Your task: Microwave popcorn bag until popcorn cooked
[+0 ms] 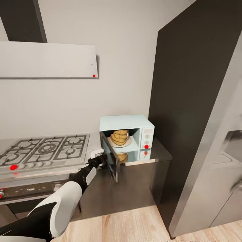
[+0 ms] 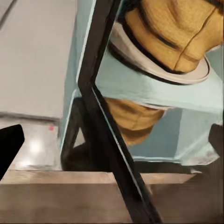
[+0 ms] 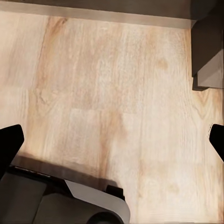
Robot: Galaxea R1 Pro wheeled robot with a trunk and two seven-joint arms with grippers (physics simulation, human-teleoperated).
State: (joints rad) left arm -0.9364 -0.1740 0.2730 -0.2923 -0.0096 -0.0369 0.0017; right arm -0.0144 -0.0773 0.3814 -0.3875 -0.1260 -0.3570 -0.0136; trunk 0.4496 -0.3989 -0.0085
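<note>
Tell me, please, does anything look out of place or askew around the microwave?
Nothing looks spilled or damaged. The popcorn bag sits upright on the white plate inside the microwave, whose door hangs open beside the left gripper.

The microwave (image 1: 134, 134) stands on the right end of the countertop (image 1: 158, 156), against the wall, with the hob (image 1: 45, 149) to its left and a tall fridge (image 1: 191, 101) just to its right. The popcorn bag (image 1: 120, 137) sits inside it on a plate (image 1: 118, 144). Its door (image 1: 110, 155) swings out over the counter edge, the left gripper (image 1: 101, 158) at the door's outer side. A range hood (image 1: 48, 59) hangs above the hob
</note>
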